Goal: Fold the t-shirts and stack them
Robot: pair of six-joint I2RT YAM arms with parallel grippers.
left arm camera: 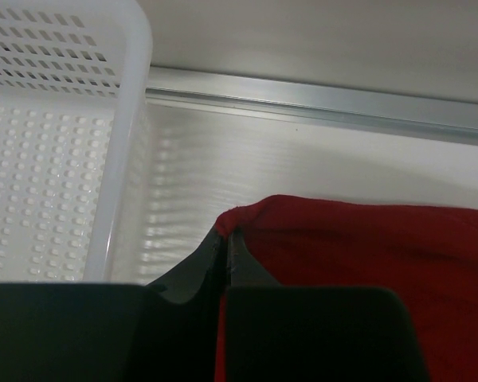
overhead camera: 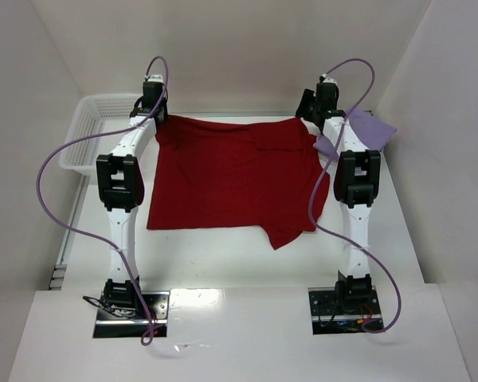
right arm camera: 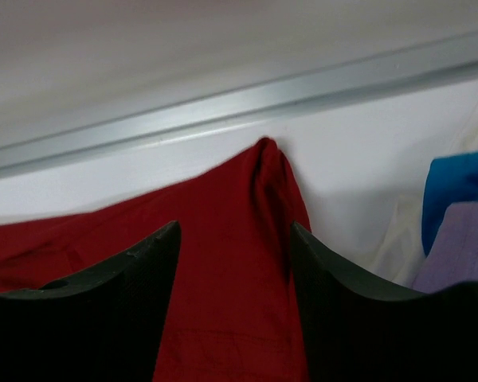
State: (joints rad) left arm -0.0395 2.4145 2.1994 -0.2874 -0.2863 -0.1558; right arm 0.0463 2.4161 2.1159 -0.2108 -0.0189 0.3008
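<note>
A dark red t-shirt (overhead camera: 231, 175) lies spread across the middle of the table. My left gripper (left arm camera: 225, 236) is shut on its far left corner (left arm camera: 247, 211), close to the basket. At the far right corner of the shirt (right arm camera: 263, 159), my right gripper (right arm camera: 235, 231) stands open, its fingers (right arm camera: 155, 251) on either side of the red cloth without pinching it. A lavender t-shirt (overhead camera: 366, 127) lies at the far right under the right arm; the right wrist view shows its edge (right arm camera: 462, 247) with a blue one (right arm camera: 462, 187) behind it.
A white mesh basket (overhead camera: 95, 135) stands at the far left, its wall (left arm camera: 127, 119) right next to my left gripper. A metal rail (left arm camera: 319, 99) runs along the back edge under the rear wall. White side walls close in both sides.
</note>
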